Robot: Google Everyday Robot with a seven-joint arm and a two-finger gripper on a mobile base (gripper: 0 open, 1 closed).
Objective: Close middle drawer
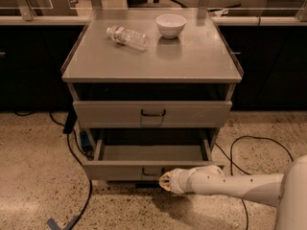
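Observation:
The middle drawer (151, 153) is a grey metal tray pulled out from the cabinet, and its inside looks empty. Its low front panel (115, 169) carries a small dark bar handle (152, 171) at the centre. My gripper (166, 181) is at the end of a white arm (225, 186) that reaches in from the lower right. It sits against the front panel's lower edge, just right of and below the handle.
Above the open drawer is a grey drawer front (152, 113) with its own handle. The cabinet top (192, 56) holds a lying plastic bottle (127, 36) and a white bowl (171, 25). Black cables (76, 166) trail over the speckled floor on both sides.

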